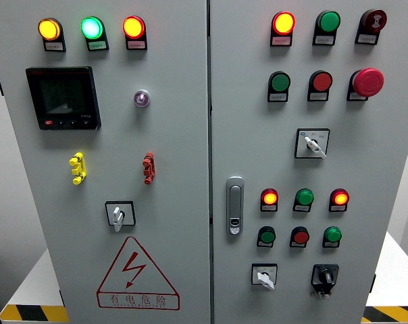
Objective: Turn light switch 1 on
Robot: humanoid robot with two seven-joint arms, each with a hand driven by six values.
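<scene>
You faced a grey control cabinet (184,162) with two doors. Its biggest marking was the red warning triangle (137,274) with a lightning bolt over Chinese characters; the small button labels were too blurred to read. Three lit lamps (90,28) sat top left; nothing legible marked which control was switch 1. Neither robot hand was in view, so you couldn't tell their state.

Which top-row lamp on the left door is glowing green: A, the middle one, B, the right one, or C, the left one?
A: on the left door, the middle lamp glows green, while the left lamp is amber and the right lamp is red-orange.
</scene>
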